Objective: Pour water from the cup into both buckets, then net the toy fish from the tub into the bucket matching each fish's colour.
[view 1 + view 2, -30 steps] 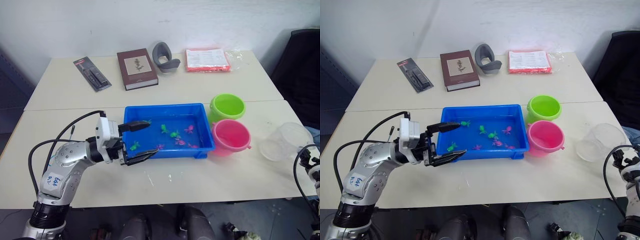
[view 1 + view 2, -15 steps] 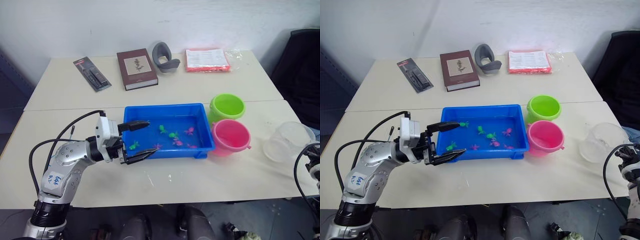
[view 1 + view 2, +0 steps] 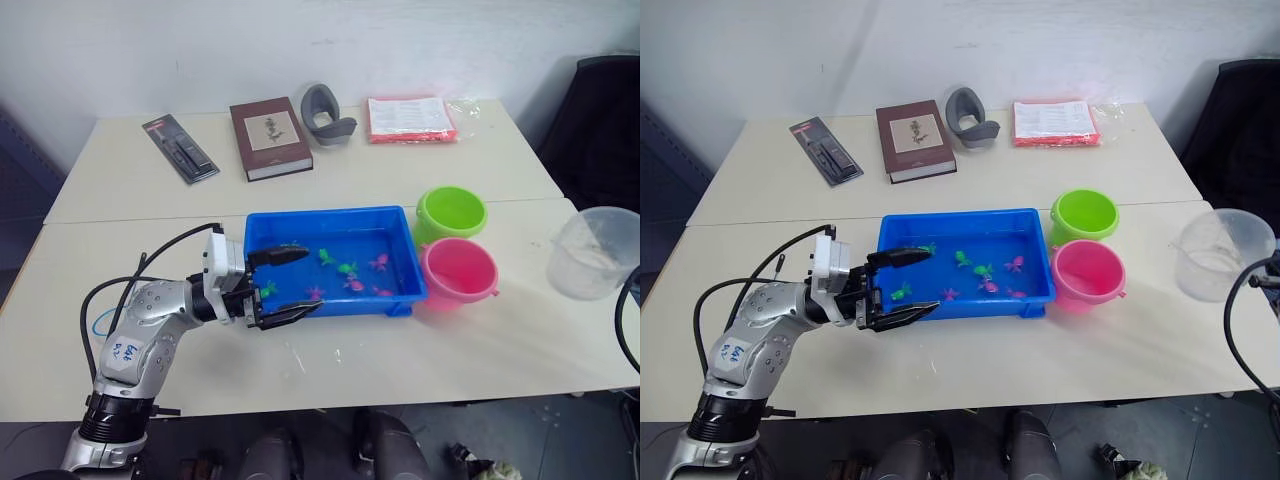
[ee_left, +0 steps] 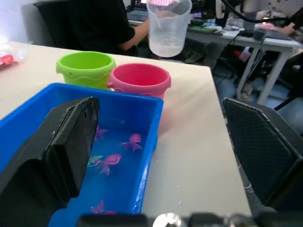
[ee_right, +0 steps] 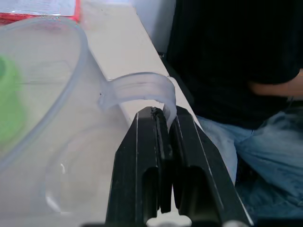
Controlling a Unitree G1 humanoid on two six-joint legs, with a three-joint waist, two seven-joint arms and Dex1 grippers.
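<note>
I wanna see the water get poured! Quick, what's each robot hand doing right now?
Left gripper: open, holding nothing, at the near left corner of the blue tub.
Right gripper: shut on the handle of the clear cup, lifted up.

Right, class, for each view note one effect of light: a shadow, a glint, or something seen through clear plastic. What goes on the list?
Left eye view: the blue tub casts a soft shadow on the table along its front. Left wrist view: pale glints on the clear cup. Right wrist view: the lime green bucket shows warped through the cup's wall.
</note>
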